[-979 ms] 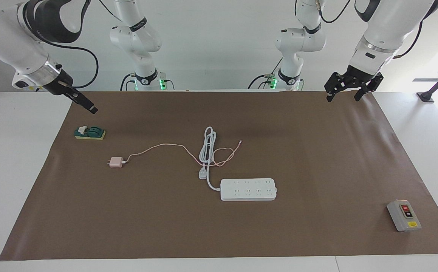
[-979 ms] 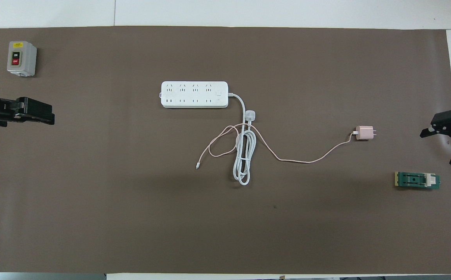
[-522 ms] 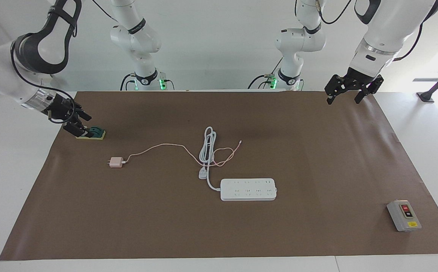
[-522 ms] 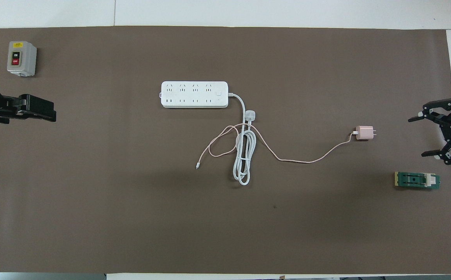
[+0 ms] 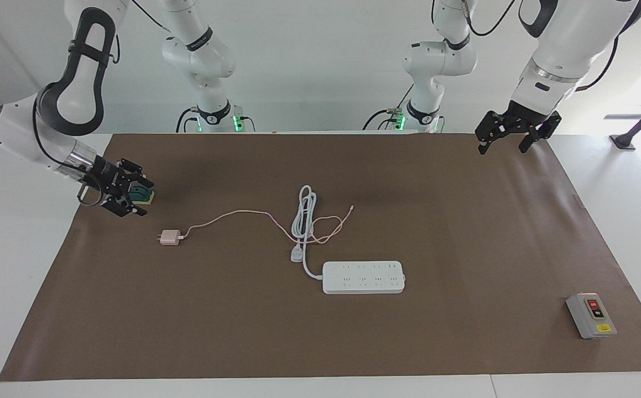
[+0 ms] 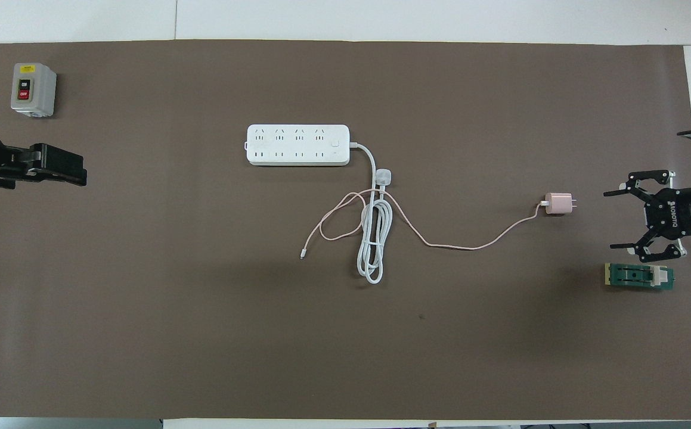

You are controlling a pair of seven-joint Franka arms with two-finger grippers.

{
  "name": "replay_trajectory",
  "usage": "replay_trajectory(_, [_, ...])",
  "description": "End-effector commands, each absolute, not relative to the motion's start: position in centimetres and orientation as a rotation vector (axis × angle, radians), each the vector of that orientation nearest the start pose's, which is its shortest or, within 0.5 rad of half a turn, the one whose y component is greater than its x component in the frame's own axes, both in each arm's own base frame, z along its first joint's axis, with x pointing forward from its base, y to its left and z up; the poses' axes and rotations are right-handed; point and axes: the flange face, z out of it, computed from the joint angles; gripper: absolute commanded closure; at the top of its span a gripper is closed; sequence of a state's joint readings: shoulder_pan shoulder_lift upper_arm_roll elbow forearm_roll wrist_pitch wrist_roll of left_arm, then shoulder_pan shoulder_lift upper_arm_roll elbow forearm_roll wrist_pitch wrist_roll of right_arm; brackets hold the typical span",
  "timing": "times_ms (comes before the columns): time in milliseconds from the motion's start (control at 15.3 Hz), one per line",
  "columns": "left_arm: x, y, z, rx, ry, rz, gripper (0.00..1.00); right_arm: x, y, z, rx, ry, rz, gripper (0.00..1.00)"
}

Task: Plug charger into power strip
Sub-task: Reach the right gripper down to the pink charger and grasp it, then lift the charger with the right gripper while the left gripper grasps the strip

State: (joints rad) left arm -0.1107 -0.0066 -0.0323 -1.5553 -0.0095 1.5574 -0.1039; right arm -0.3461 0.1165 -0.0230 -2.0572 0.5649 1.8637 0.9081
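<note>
Two prongs jut from the charger [image 5: 169, 237], lying flat beside the green block [image 5: 139, 194]: light, rigid, best pinched across its cube sides. Right gripper [image 5: 131, 194] is spread wide, empty, nearby; left gripper [image 5: 503, 136] is held open, waiting.

Grey rectangular switch box [image 6: 33, 89] at left arm's end of table: black button marked "ON", red button beneath marked "OFF"; yellow label on top face, print too small to read. Right hand [image 6: 612, 219]: white lettering along black body, reading "ROBOTIQ". White rectangular power strip [image 6: 297, 145]: no readable markings.
</note>
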Motion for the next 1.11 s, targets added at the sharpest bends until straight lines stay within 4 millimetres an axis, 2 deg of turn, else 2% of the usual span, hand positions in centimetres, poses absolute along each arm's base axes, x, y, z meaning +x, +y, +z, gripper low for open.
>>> replay_trajectory(0, [54.7, -7.5, 63.5, -3.137, 0.072, -0.018, 0.0, 52.0, -15.6, 32.3, -1.914, 1.837, 0.65, 0.0])
replay_trajectory(131, [54.7, -7.6, 63.5, -3.137, 0.072, -0.01, 0.0, 52.1, -16.3, 30.8, -1.919, 1.823, 0.664, 0.0])
replay_trajectory(392, [55.0, -7.7, 64.5, -3.136, 0.084, -0.052, 0.0, 54.0, -16.5, 28.9, -1.877, 1.841, 0.595, 0.0])
replay_trajectory(588, [55.1, -7.3, 65.5, -3.138, 0.074, -0.08, 0.0, 55.2, -16.3, 28.7, -1.917, 1.797, 0.559, 0.0])
replay_trajectory(653, [55.2, -7.3, 65.5, -3.14, 0.072, -0.082, 0.0, 55.7, -16.4, 27.9, -1.92, 1.796, 0.566, 0.0])
replay_trajectory(783, [56.5, -8.1, 62.9, -3.14, 0.118, 0.012, 0.0, 56.1, -16.5, 26.6, -1.934, 1.792, 0.55, 0.0])
replay_trajectory(849, [56.5, -8.2, 62.8, -3.155, 0.113, 0.048, 0.0, 56.2, -16.4, 26.4, -1.924, 1.791, 0.55, 0.0])
replay_trajectory(1045, [56.6, -9.9, 62.2, -3.218, 0.146, 0.082, 0.0, 56.7, -15.6, 26.5, -1.903, 1.78, 0.548, 0.0])
